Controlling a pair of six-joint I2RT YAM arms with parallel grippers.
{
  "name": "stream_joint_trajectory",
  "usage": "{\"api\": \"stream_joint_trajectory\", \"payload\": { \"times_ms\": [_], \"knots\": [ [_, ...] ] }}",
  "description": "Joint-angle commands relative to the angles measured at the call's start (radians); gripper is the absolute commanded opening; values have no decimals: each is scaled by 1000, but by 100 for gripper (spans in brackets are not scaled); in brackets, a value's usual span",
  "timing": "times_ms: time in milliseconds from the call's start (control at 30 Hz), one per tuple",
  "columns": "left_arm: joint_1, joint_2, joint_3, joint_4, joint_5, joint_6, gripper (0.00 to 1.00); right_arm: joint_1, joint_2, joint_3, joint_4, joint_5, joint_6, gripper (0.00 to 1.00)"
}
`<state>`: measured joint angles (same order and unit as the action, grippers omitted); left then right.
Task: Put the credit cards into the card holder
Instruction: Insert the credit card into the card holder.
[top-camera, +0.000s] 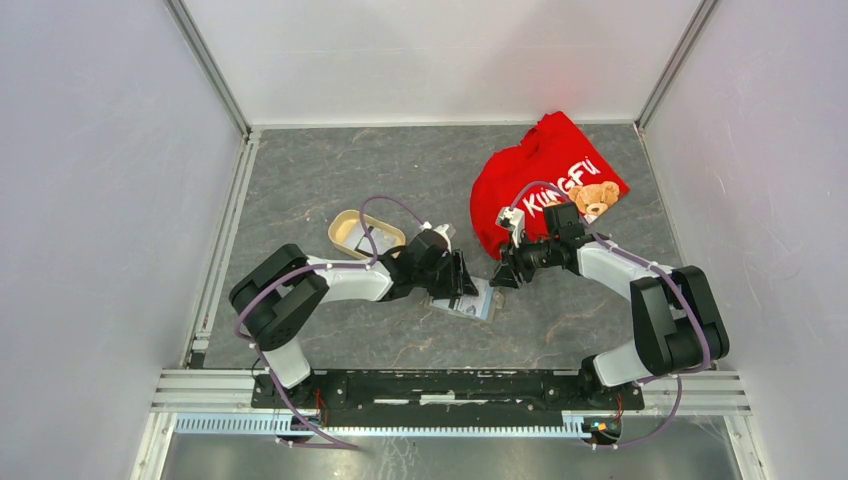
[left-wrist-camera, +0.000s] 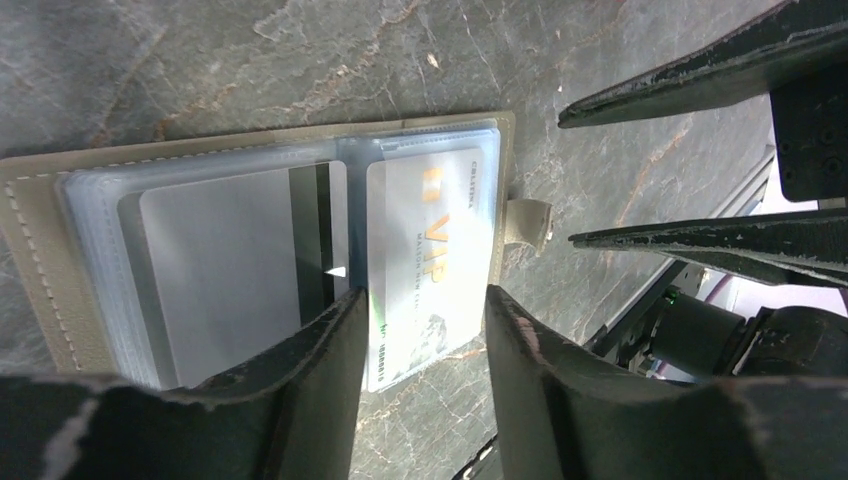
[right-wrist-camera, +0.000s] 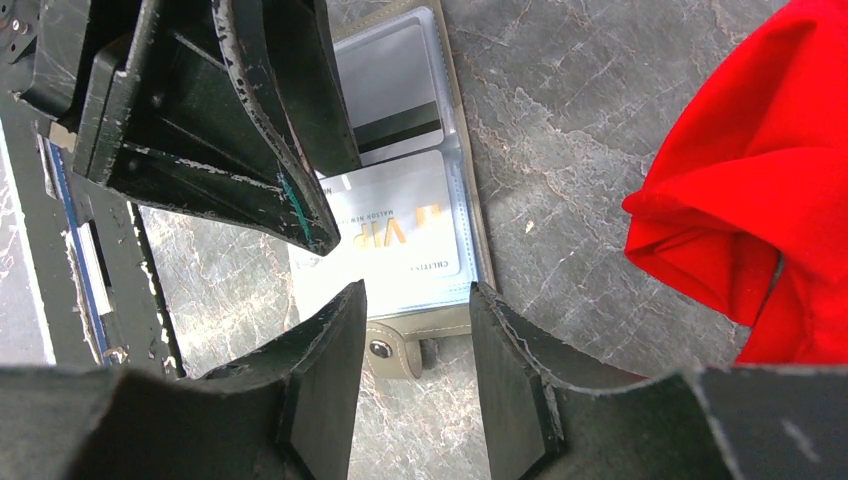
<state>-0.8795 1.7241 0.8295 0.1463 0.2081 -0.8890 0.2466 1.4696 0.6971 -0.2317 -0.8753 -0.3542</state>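
Observation:
The card holder (top-camera: 481, 301) lies open and flat on the table between my two grippers. In the left wrist view its beige cover (left-wrist-camera: 40, 250) frames clear pockets. A pale grey credit card (left-wrist-camera: 230, 260) with a dark stripe sits in one pocket. A white credit card (left-wrist-camera: 430, 250) with gold VIP lettering lies partly in the other pocket, its near end sticking out. My left gripper (left-wrist-camera: 425, 305) is open and straddles that near end. My right gripper (right-wrist-camera: 415, 300) hangs open, holding nothing, over the holder's snap tab (right-wrist-camera: 385, 348), just short of the white card (right-wrist-camera: 400, 225).
A crumpled red shirt (top-camera: 545, 180) lies at the back right, close to the right gripper (top-camera: 503, 272). A beige oval tray (top-camera: 360, 232) stands behind the left arm. The left gripper's fingers (right-wrist-camera: 250, 120) crowd the holder in the right wrist view.

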Motion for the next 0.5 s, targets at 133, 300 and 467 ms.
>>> {"api": "stream_joint_trajectory", "payload": {
  "times_ms": [133, 300, 467],
  "knots": [
    [-31, 19, 24, 117, 76, 22, 46, -3, 5, 19, 16, -21, -9, 49],
    [-39, -4, 19, 100, 21, 52, 53, -4, 13, 21, 12, -8, -11, 49],
    [-38, -46, 43, -27, -92, 114, 57, -3, 15, 21, 8, -5, -15, 49]
  ]
}}
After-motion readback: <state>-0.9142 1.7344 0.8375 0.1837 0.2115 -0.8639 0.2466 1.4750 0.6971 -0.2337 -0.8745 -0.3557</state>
